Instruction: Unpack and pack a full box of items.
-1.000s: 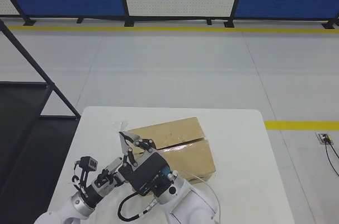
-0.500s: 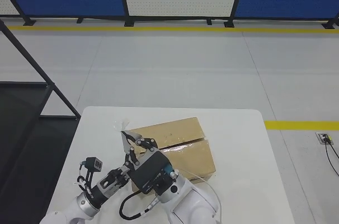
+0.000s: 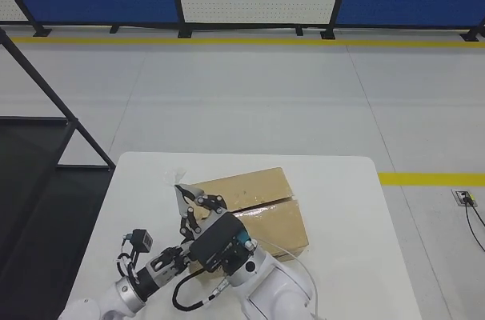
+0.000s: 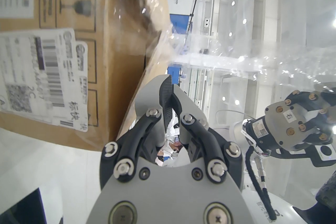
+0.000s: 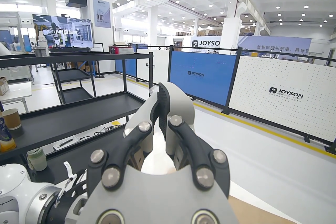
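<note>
A closed cardboard box [image 3: 250,204] with a taped seam lies on the white table [image 3: 346,240]. Its labelled side [image 4: 52,51] fills much of the left wrist view. My right gripper [image 3: 181,192] hangs above the box's left end, shut on a strip of clear tape [image 4: 223,62] that stretches from the box's top edge up to it. A scrap of that tape [image 5: 152,89] shows at its fingertips. My left gripper [image 4: 168,93] is shut with nothing between its fingers, close beside the box's front-left corner. The left arm [image 3: 150,276] lies under the right arm.
A black metal rack [image 3: 18,184] stands just off the table's left edge. Blue and white fence panels [image 3: 98,10] line the far side of the floor. The table's right end is bare.
My left arm has slid right, toward the box and under the right arm. The right gripper has shifted slightly right with the tape still in it.
</note>
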